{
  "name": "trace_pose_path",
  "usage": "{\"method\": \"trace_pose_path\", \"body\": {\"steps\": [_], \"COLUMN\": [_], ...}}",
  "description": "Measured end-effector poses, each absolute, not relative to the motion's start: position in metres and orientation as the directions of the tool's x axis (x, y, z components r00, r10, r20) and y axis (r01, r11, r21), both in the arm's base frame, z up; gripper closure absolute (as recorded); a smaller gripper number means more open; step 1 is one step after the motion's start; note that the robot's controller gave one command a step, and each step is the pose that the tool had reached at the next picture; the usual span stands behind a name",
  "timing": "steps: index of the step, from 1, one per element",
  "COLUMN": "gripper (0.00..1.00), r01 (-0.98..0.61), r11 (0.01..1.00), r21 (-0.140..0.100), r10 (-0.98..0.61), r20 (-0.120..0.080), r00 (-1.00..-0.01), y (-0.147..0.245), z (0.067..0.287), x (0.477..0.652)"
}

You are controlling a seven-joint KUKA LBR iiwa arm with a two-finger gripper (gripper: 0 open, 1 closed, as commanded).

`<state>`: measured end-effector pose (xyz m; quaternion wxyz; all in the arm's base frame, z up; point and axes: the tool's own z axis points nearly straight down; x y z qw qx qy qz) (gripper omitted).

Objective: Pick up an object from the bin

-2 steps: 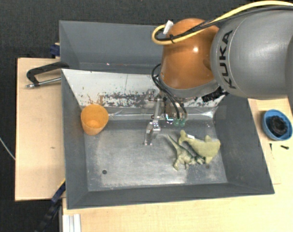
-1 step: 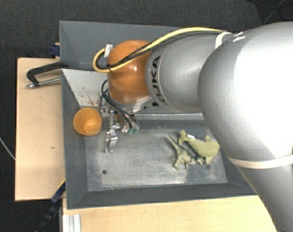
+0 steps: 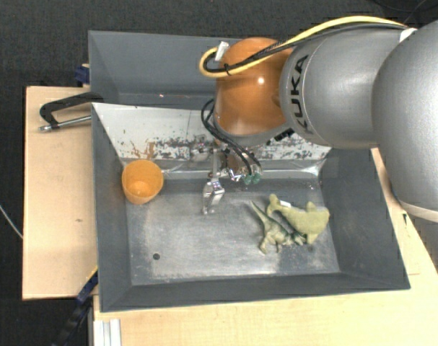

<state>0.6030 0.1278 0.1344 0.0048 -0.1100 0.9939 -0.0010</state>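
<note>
Two spots in the grey metal bin (image 3: 107, 215) hold things: an orange cup (image 3: 141, 181) at the view's left, nr the back wall, mouth up, & a small heap of green toy dinosaurs (image 3: 291, 224) right of centre, well apart from the cup. The gripper (image 3: 212, 199) hangs between them, over bare metal just below the back wall; can't tell whether it's apart or together. Bin bottom is dull & scuffed, w/ one dark spot (image 3: 156, 256) toward the front-left. Rusty specks (image 3: 161, 148) streak the back wall. Dark carpet-like floor (image 3: 204, 6) lies behind the bin.
</note>
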Motion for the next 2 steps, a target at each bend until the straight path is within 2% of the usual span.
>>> {"method": "trace_pose_path", "body": {"steps": [1, 2], "gripper": [0.0, 0.0], "r01": [-0.38, -0.505], "r11": [0.925, 0.863], "r21": [-0.002, -0.003], "r10": [-0.38, -0.505], "r20": [-0.005, -0.012], "r00": [-0.925, -0.863], "y": [0.193, 0.163], "z": [0.096, 0.177], "x": [0.59, 0.586]}}
